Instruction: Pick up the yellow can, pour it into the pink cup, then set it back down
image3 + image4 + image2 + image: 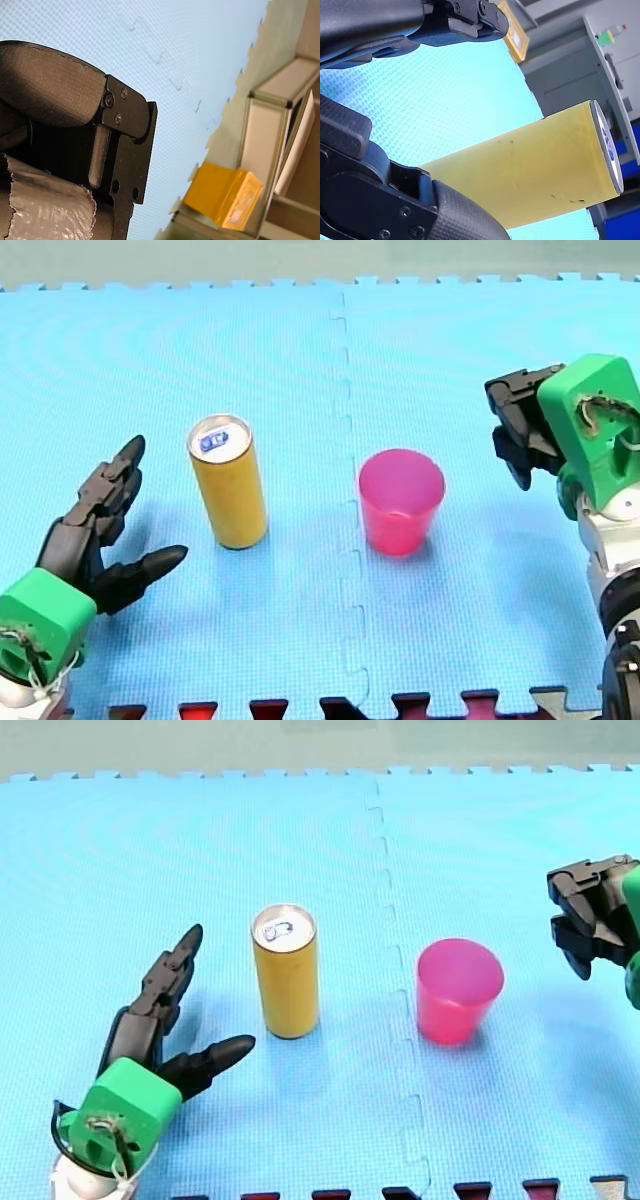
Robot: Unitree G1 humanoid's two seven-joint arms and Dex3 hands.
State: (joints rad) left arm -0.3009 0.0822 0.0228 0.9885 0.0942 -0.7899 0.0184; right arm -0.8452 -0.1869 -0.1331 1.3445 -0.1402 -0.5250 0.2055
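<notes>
Cylindrical yellow can, pink cup, foam mat, left robot hand unclenched by can, right robot hand open near cup

Black segmented fingers, green wrist blocks

We see a light blue foam mat made of interlocking tiles. A tall yellow metal can and a pink plastic cup stand upright on it, apart, with the seam between them.
</notes>
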